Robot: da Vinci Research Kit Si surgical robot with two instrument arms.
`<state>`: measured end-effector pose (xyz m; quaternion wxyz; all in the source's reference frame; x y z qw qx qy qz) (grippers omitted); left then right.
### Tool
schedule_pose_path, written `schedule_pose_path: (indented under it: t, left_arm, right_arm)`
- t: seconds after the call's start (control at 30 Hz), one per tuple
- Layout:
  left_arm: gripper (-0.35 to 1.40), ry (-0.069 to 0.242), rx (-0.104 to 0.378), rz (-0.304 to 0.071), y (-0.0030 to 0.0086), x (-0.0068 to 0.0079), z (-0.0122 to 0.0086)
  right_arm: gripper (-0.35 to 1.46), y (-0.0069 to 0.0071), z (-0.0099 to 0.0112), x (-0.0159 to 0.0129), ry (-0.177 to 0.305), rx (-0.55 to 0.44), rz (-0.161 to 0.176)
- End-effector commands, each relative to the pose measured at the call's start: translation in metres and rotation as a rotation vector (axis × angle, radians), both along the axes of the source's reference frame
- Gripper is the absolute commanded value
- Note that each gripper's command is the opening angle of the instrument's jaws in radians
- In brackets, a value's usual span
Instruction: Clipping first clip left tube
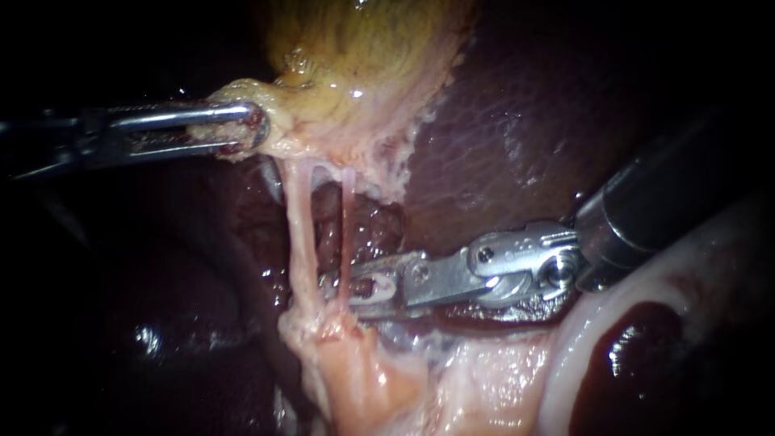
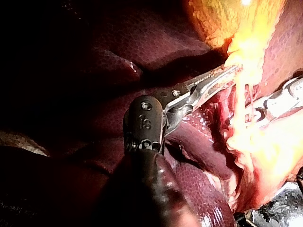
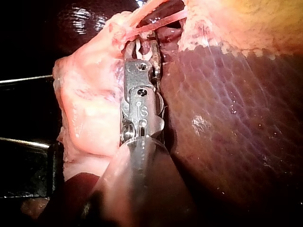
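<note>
At the lower neck of the yellow, fatty-looking gallbladder (image 1: 363, 56), the left instrument (image 1: 257, 127) – a slim metal shaft ending in two long looped jaws – has its jaws clenched on a fold of pale yellow tissue. Two tubes hang from that neck toward a mound of pale pink tissue (image 1: 355, 379) farther from the gallbladder. The left tube (image 1: 300, 234) is the thicker, cream-pink one; the right tube (image 1: 345, 226) is a thin pink strand just beside it.

On the side of the tubes away from the gallbladder's gripped fold, the right instrument (image 1: 329, 288) – a dark shaft with a silver hinged head and two short flat jaws – reaches in across the dark red liver (image 1: 500, 137). Its jaws stand apart with a gap between them, and the thin right tube crosses that gap. A small white clip (image 1: 378, 287) shows inside it. The jaw tips end just beside the left tube – whether they touch it cannot be told. The left tube itself lies outside the jaws, with no clip on it.
</note>
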<state>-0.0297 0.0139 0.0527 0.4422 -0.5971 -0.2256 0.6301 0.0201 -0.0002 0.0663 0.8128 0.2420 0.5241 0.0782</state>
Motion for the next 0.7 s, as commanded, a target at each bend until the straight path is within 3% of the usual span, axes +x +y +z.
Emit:
schedule_pose_path:
  t: [0.03,0.23,0.37,0.7]
  left_arm:
    - [-0.35,-0.001,0.000,0.001,0.0000,0.0000,0.0000]
    - [-0.35,-0.001,0.000,0.001,0.0000,0.0000,0.0000]
    - [-0.35,-0.001,0.000,0.001,0.0000,0.0001,0.0000]
    - [-0.35,-0.001,0.000,0.002,0.0000,0.0002,-0.0001]
  right_arm:
    - [0.01,0.0000,0.0000,0.0000,0.000,0.000,0.001]
    - [0.22,0.0007,-0.0006,-0.0003,0.003,0.006,0.003]
    - [0.39,0.0017,-0.0011,-0.0005,0.030,0.014,0.023]
    - [0.48,0.0023,-0.0016,-0.0016,0.046,0.017,0.039]
